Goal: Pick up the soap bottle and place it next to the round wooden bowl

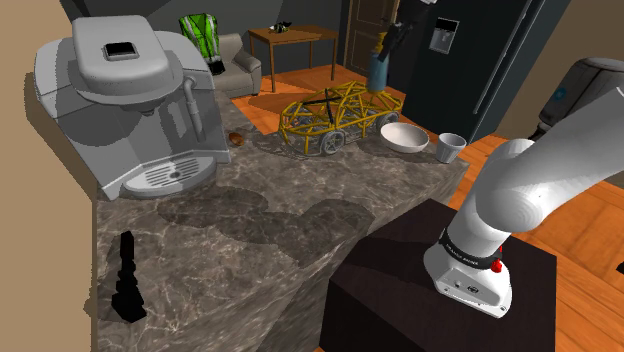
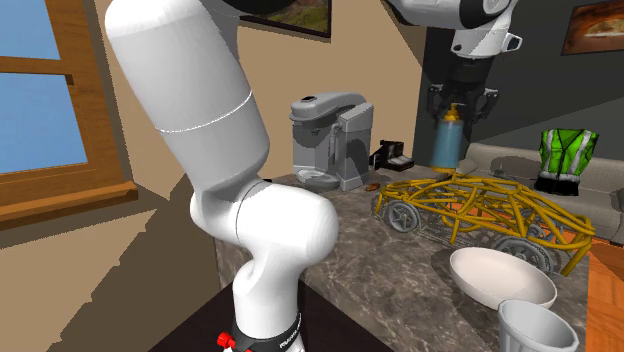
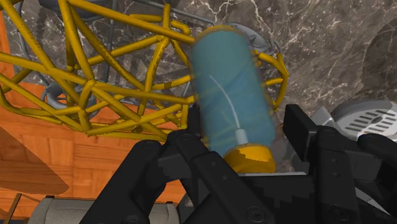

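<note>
over the counter (image 1: pixel 250 220), in the shoulder view, the gripper (image 1: pixel 391 38) held the blue soap bottle (image 1: pixel 378 70) above one end of the yellow wire car (image 1: pixel 335 115), apart from the white bowl (image 1: pixel 404 137) (my goal). i reckoned it should travel high over the frame, then lower slowly beside the bowl. the second exterior view added its upright hang; the wrist view, the fingers (image 3: pixel 300 130) clamped near its yellow cap (image 3: pixel 251 158).
</note>
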Robot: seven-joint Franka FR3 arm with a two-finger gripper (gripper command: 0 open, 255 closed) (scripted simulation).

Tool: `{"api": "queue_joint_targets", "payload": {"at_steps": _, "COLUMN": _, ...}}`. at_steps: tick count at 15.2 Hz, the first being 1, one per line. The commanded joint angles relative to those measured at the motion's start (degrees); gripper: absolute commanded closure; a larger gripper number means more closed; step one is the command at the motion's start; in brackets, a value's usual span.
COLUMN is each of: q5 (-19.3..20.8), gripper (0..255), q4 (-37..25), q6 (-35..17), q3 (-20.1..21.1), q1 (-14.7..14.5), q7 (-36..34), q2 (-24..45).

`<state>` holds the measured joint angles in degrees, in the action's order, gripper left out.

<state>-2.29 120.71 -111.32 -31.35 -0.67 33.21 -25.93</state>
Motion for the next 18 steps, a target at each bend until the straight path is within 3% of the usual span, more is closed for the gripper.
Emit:
{"api": "queue_joint_targets", "payload": {"at_steps": 1, "q5": 0.0, "gripper": 255, "q4": 0.9, "q6": -1.0, "q3": -0.8, "q1": 0.2, "q7": 1.1, "q2": 0.2}}
{"api": "queue_joint_targets", "payload": {"at_steps": 18, "q5": -0.7, "gripper": 255, "q4": 12.7, "q6": -13.7, "q3": -3.2, "q1": 0.2, "q7": 4.4, "q2": 1.5}}
